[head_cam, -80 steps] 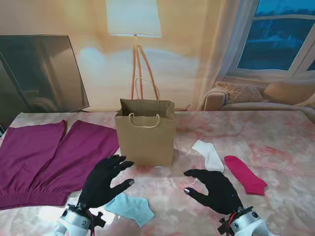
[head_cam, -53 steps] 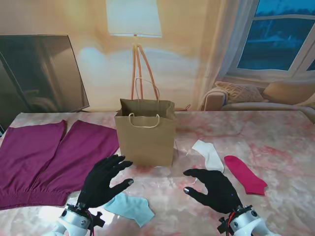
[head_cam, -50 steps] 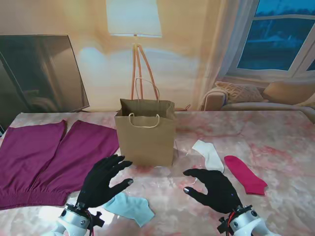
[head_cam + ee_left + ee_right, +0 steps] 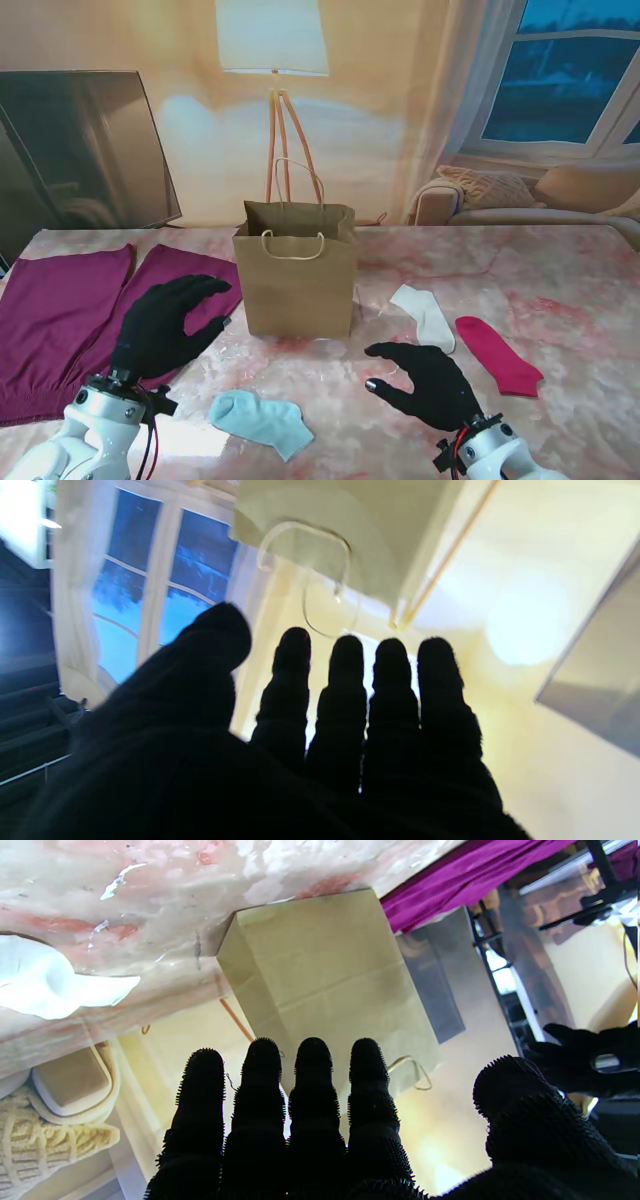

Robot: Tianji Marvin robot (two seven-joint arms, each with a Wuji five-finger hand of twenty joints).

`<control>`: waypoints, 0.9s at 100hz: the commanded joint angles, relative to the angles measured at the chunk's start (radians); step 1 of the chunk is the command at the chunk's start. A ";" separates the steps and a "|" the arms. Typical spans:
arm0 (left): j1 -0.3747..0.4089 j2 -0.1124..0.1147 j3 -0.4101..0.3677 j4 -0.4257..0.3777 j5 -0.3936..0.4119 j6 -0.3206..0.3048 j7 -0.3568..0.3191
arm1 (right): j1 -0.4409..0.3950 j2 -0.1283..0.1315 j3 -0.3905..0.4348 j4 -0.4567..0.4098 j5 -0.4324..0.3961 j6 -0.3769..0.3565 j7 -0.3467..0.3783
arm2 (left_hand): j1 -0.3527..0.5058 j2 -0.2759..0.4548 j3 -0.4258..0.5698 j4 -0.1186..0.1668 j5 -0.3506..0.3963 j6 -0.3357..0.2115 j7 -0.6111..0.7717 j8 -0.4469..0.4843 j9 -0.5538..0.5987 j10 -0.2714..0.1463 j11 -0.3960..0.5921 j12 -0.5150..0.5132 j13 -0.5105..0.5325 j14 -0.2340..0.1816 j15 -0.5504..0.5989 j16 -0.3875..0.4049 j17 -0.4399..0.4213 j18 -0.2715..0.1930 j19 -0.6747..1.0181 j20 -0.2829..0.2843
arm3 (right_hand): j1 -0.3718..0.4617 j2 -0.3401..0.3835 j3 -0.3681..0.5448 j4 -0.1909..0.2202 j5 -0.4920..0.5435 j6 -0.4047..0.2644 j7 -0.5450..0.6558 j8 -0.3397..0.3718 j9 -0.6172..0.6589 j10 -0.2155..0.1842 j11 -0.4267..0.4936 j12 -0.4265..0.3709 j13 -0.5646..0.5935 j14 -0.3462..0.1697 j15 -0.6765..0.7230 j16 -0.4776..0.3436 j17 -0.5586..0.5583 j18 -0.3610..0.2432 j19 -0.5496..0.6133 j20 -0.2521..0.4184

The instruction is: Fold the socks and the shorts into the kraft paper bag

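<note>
Here, kraft paper bag upright, mouth up — left hand, right hand fingers apart, empty.

shorts left of bag, socks seemingly right

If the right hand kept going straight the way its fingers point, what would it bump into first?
Probably the brown kraft paper bag: the right hand has its fingers aimed at it in the wrist view, with nothing between, though depth is unclear.

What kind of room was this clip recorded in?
Most likely a studio or lab with a printed living-room backdrop: in it, a floor lamp stands behind the table, a sofa with cushions sits under the window, and a dark TV screen leans at the left.
</note>
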 commanded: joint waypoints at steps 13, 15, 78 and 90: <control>-0.134 -0.005 -0.004 -0.016 0.010 0.044 0.023 | 0.007 0.000 -0.024 0.009 -0.004 0.006 -0.012 | 0.168 -0.182 0.166 -0.125 0.039 -0.112 0.293 0.173 0.142 -0.050 0.120 0.151 0.136 0.016 0.147 0.150 0.201 -0.044 0.139 -0.004 | 0.025 0.036 -0.026 0.037 -0.013 -0.015 0.007 -0.014 -0.027 0.001 -0.005 -0.005 -0.025 -0.008 0.000 0.000 -0.010 -0.013 0.000 -0.019; -0.152 -0.005 0.000 -0.011 0.006 0.048 0.021 | 0.008 0.000 -0.025 0.009 -0.003 0.007 -0.010 | 0.190 -0.190 0.161 -0.125 0.045 -0.132 0.333 0.171 0.171 -0.055 0.110 0.237 0.155 0.013 0.158 0.160 0.223 -0.047 0.157 -0.018 | 0.025 0.037 -0.026 0.037 -0.013 -0.014 0.007 -0.014 -0.028 0.001 -0.005 -0.005 -0.025 -0.007 -0.001 0.000 -0.010 -0.013 0.000 -0.018; -0.724 -0.013 0.290 0.443 -0.038 0.141 -0.004 | 0.118 0.008 -0.079 0.067 0.048 0.069 0.076 | 0.229 -0.306 0.109 -0.135 0.236 -0.241 0.621 -0.041 0.527 -0.055 -0.013 0.375 0.421 0.054 0.247 0.219 0.503 0.015 0.369 -0.162 | 0.029 0.044 -0.039 0.038 -0.015 -0.017 0.008 -0.013 -0.026 0.002 0.006 0.000 -0.022 0.003 0.005 0.008 -0.014 -0.012 0.003 -0.015; -0.781 -0.012 0.331 0.498 -0.029 0.167 -0.023 | 0.143 0.009 -0.099 0.084 0.062 0.076 0.090 | 0.215 -0.317 0.103 -0.141 0.228 -0.240 0.626 -0.047 0.513 -0.057 -0.018 0.372 0.404 0.051 0.241 0.187 0.491 0.019 0.351 -0.178 | 0.030 0.044 -0.040 0.038 -0.017 -0.019 0.008 -0.013 -0.028 0.002 0.009 0.002 -0.024 0.003 0.005 0.011 -0.014 -0.013 0.003 -0.015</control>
